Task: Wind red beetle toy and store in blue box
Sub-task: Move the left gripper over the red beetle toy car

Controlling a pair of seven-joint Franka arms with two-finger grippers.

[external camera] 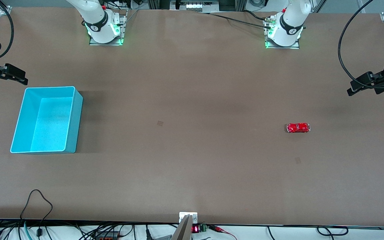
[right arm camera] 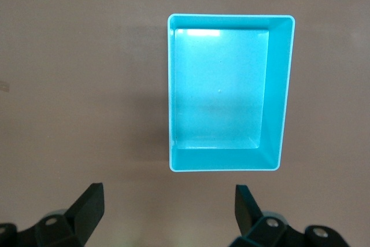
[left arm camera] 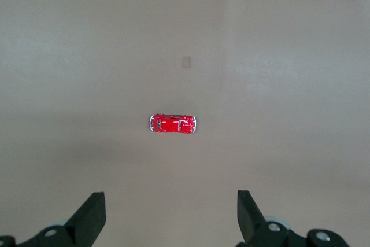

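The red beetle toy (external camera: 298, 128) stands alone on the brown table toward the left arm's end; it also shows in the left wrist view (left arm camera: 173, 124). The blue box (external camera: 73, 123) stands empty toward the right arm's end, its speckled floor bare, and shows in the right wrist view (right arm camera: 277, 85). My left gripper (external camera: 357, 85) hangs open and empty over the table at its own end, apart from the toy; its jaws (left arm camera: 170, 201) stand wide. My right gripper (external camera: 18, 75) hangs open and empty over the table beside the box, its jaws (right arm camera: 169, 192) wide.
The two arm bases (external camera: 105, 30) (external camera: 283, 33) stand at the table edge farthest from the front camera. Cables (external camera: 37, 200) and a small device with a red display (external camera: 195, 229) lie along the nearest edge. Two faint square marks (external camera: 160, 123) (external camera: 298, 160) show on the table.
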